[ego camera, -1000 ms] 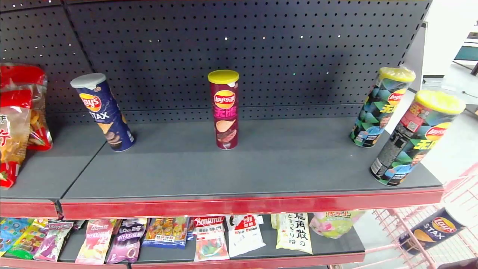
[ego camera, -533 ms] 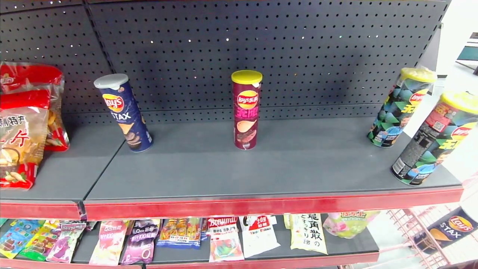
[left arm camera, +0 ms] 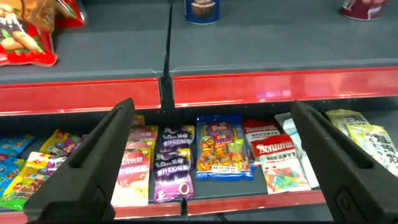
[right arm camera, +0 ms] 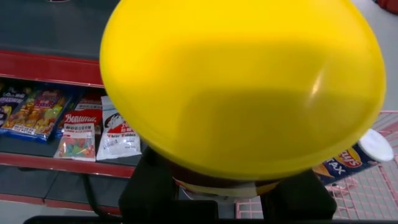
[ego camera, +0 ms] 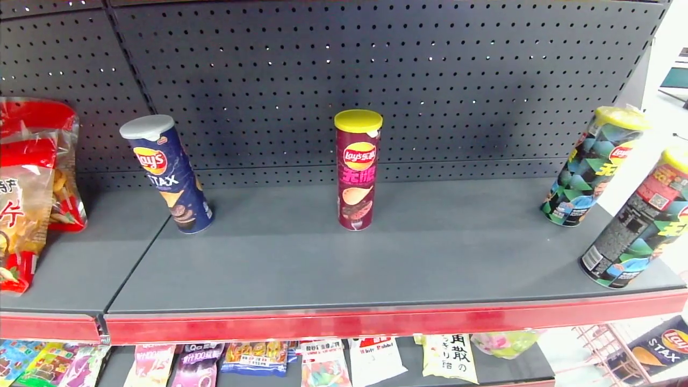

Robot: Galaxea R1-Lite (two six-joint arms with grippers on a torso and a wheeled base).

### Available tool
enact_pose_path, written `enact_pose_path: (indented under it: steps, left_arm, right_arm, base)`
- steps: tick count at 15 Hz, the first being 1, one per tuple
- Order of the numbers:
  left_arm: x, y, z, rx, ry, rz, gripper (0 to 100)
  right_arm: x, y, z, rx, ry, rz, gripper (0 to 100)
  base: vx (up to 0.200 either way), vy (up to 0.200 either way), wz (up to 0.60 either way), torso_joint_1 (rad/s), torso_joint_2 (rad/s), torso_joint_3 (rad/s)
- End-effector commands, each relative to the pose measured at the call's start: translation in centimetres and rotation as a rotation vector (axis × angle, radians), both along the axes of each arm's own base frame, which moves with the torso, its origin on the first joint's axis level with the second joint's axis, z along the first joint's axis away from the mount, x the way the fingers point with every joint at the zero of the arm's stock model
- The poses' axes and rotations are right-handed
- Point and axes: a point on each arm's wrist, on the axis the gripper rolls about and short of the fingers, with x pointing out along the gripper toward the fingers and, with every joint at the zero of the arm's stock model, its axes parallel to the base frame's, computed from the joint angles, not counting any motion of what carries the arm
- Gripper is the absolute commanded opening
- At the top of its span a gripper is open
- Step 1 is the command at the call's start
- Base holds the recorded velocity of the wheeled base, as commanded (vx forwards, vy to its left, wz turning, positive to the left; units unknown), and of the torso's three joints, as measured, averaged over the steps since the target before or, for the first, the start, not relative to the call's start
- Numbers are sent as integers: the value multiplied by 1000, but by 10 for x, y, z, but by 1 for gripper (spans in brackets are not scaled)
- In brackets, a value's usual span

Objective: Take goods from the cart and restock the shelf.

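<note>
Clamping yellow-lidded can [right arm camera: 242,87], R gripper [right arm camera: 225,190] has it prob. upright, ready for shelf [ego camera: 376,269]; L gripper [left arm camera: 211,158] gapes wide, empty, near shelf's front edge, free to help.

Left pincer [left arm camera: 211,104]: two long, flat fingers [left arm camera: 87,162] in matte dark grey. Each is a wedge-shaped bar, broad at its base and narrowing to a blunt, squared tip, with a smooth inner face and a bevelled outer edge. Right pincer [right arm camera: 225,198]: two black finger blocks [right arm camera: 149,193], thick and square-shouldered, one on either side of its centre.
</note>
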Motion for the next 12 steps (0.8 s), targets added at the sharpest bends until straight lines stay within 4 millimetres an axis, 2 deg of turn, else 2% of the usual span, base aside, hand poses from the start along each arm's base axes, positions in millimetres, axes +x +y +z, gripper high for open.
enact_pose_path:
  steps: [1,5,10,11,12]
  left_arm:
    - [0,0,0,-1,0,1,100]
    - [1,0,1,7,14,-8,100]
    - [1,-1,1,39,-1,-67,100]
    - [-3,-2,24,5,-63,-108,100]
    - [7,-2,86,-73,-43,-176,100]
  right_arm:
    - [0,0,-2,1,-1,4,0]
    - [-5,1,-9,7,-26,56,0]
    - [1,1,-13,7,28,52,0]
    - [3,1,-11,6,45,54,0]
    - [6,1,-7,4,56,57,0]
  base:
    - [0,0,0,0,0,0]
    - [0,0,0,0,0,0]
    - [0,0,0,0,0,0]
    - [0,0,0,0,0,0]
    - [0,0,0,0,0,0]
